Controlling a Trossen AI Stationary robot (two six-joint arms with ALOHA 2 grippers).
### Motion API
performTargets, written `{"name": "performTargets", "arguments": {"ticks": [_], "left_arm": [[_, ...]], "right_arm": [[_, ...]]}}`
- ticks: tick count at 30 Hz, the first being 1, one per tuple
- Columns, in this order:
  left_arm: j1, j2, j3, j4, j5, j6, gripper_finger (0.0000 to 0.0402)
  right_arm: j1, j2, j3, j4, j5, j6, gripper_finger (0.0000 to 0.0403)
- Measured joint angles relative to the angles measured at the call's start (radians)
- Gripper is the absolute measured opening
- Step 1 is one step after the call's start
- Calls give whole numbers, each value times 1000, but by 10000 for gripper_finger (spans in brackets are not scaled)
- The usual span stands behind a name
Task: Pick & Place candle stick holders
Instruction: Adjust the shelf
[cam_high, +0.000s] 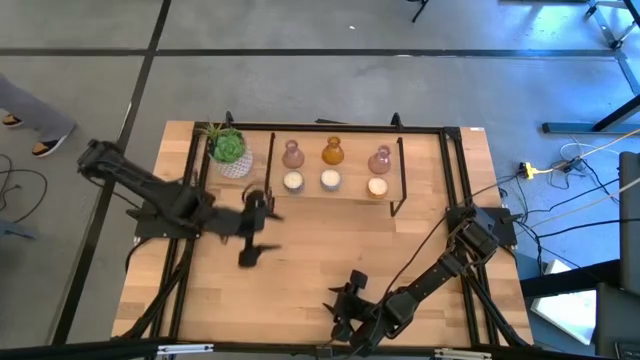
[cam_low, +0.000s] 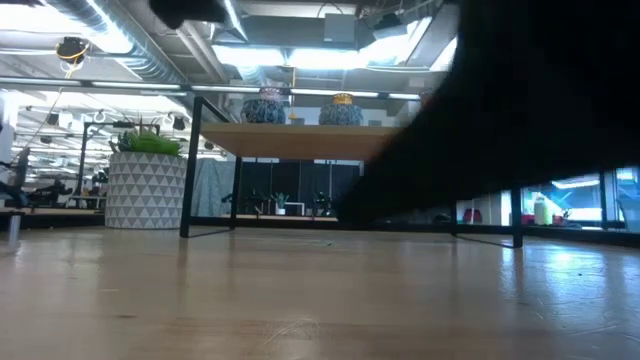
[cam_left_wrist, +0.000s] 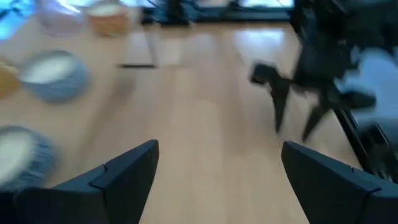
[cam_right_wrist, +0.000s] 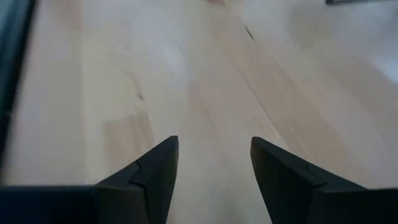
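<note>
Six candle stick holders (cam_high: 330, 166) sit in two rows near the desk's far edge, inside a black frame (cam_high: 400, 180). Left gripper (cam_high: 252, 228), jaws wide and empty, hovers mid-desk near the left-hand cream votive (cam_high: 293, 181). Best approach: square on, above shelf height, clear of the frame bar. Right gripper (cam_high: 345, 305), empty, jaws parted, waits by the near edge.

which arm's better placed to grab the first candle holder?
Left, probably. The left gripper is open, empty, just in front of the holder rows near the cream holder. The right gripper is open at the table's near edge, farther off.
</note>
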Motion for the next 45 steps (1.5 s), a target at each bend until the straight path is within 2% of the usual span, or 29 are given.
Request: {"name": "performTargets", "arguments": {"ticks": [4,9,15,20,25,30,34,37,42,43,45], "left_arm": [[-140,33,-77,80,-102,-33,323],[-247,74,-238,326,-255,-75,304],[-255,122,-374,616,-259,-85,283],[-252,173,-396,797,-254,-44,268],[-263,236,-397,893,-204,-29,255],[-263,291,-397,938,-197,-29,246],[-264,315,-398,964,-182,-20,239],[-266,315,-398,975,-182,-11,229],[-264,315,-398,991,-188,25,215],[-262,315,-398,991,-191,30,213],[-259,315,-398,991,-191,31,209]], "right_arm": [[-1,-1,43,-5,-7,-61,204],[-9,-1,81,-74,-8,-76,204],[-30,-1,129,-152,6,-88,204],[-32,-1,232,-289,115,-160,192],[-31,-1,406,-476,144,-307,165],[-18,-1,515,-663,155,-313,139],[11,-1,565,-816,161,-223,116],[44,-1,610,-997,159,-109,88],[127,-1,668,-1391,161,256,44],[147,-3,669,-1431,161,338,39],[185,-16,649,-1410,159,334,33]]}}
